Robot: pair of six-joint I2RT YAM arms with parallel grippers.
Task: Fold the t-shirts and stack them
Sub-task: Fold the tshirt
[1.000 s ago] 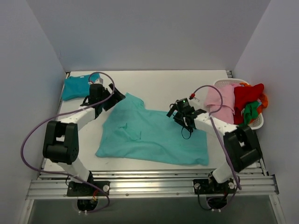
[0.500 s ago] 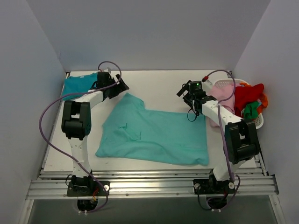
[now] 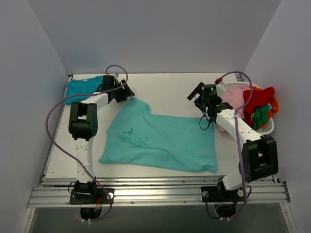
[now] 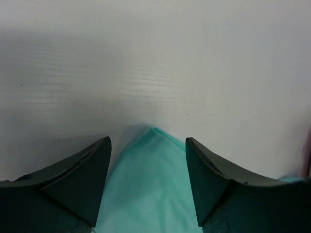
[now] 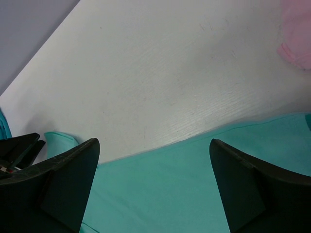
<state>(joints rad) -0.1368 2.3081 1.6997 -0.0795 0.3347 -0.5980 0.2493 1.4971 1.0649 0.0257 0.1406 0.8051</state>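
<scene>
A light turquoise t-shirt [image 3: 160, 141] lies spread flat in the middle of the table. A darker teal-blue t-shirt [image 3: 80, 88] lies folded at the back left corner. My left gripper [image 3: 127, 91] is open just above the turquoise shirt's far left corner; in the left wrist view that corner [image 4: 150, 184] pokes up between the open fingers [image 4: 77, 170] of the gripper [image 4: 148, 145]. My right gripper [image 3: 197, 94] is open and empty over the shirt's far right edge. In the right wrist view the gripper [image 5: 154, 150] straddles that edge [image 5: 194, 194].
A white basket [image 3: 265, 127] at the right edge holds pink [image 3: 232, 104], red [image 3: 257, 99] and green garments; the pink one [image 5: 296, 29] hangs near my right arm. Grey walls close in the back and both sides.
Both arms have reached toward the back of the table. The left gripper moved right to the shirt's far left corner; the right gripper moved back off the shirt body to its far edge.
</scene>
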